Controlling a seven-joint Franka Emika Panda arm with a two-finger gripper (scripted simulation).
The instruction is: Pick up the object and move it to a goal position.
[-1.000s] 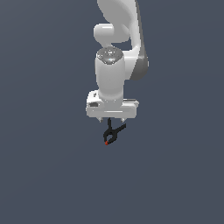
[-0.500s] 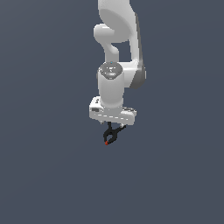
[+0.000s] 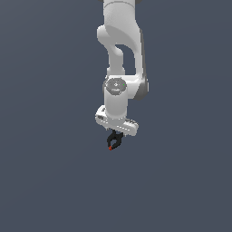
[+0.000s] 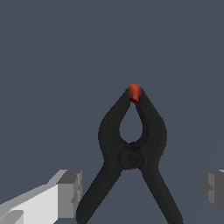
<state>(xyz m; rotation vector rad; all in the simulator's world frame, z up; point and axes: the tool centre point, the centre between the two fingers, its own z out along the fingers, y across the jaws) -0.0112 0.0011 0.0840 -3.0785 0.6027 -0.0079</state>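
Closest to your wrist camera, the clamp [image 4: 131, 153] fills the view, handles splayed toward the lens, red tip [image 4: 134, 92] pointing away. Two grey fingers [image 4: 70, 192] flank it with visible gaps, so they do not pinch the handles yet. In the exterior view, the clamp [image 3: 113, 140] lies just under the gripper [image 3: 115, 131] on the white arm [image 3: 120, 54], still on the surface, not yet carried toward the goal, which is not shown.

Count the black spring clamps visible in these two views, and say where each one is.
1. The single black spring clamp lies on the surface directly beneath the gripper, its red-orange tip pointing away from the hand. No other is visible.
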